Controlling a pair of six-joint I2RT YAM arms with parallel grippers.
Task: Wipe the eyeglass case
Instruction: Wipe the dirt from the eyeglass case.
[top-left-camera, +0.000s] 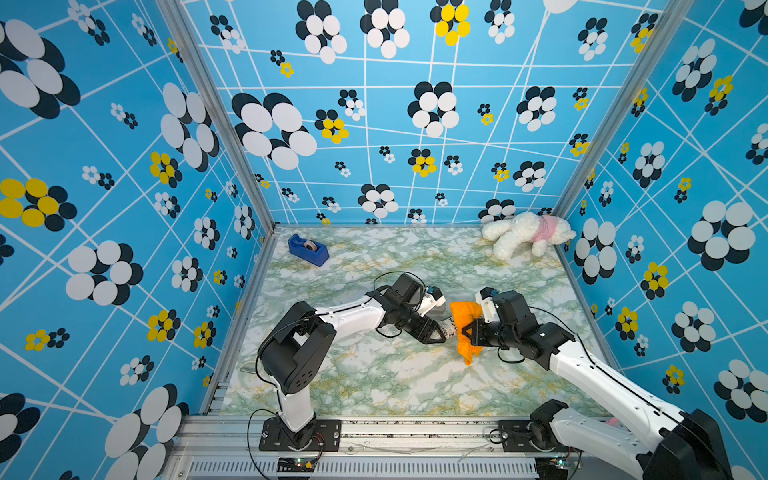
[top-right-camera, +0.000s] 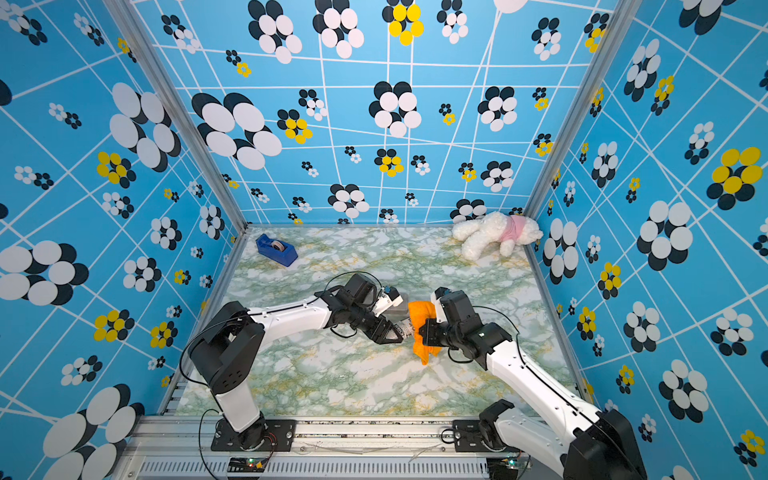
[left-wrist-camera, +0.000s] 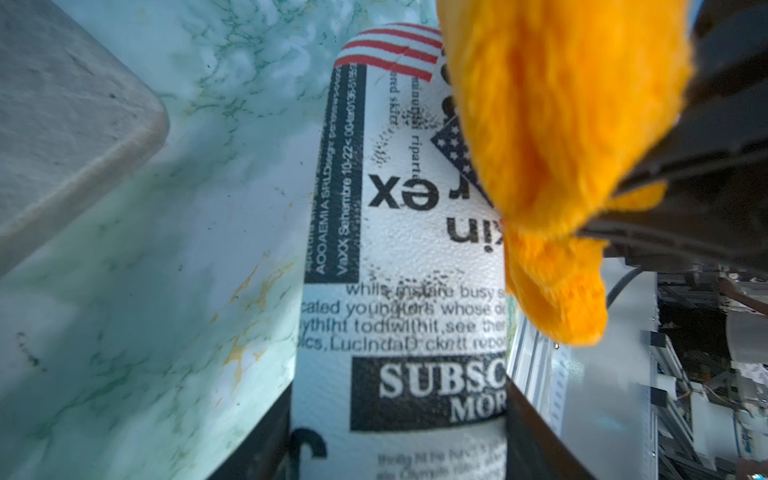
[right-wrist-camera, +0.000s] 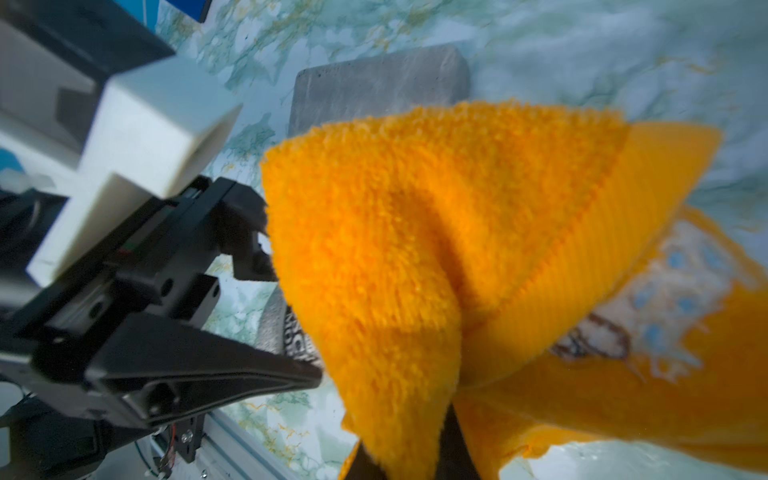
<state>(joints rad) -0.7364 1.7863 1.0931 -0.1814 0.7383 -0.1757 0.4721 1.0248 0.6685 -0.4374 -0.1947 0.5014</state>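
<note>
Mid-wipe: my left gripper (top-left-camera: 440, 336) clamps the case (left-wrist-camera: 407, 249); my right gripper (top-left-camera: 468, 332), clenched on the cloth (right-wrist-camera: 374, 232), meets it. Next, I reckon, a lengthwise stroke.

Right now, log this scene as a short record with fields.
left tool: shut on case, which is printed like newspaper
right tool: shut on cloth, orange
contact: cloth lies over one end of the case
grey box: on the table behind the case
far corners: tape dispenser, plush dog
</note>
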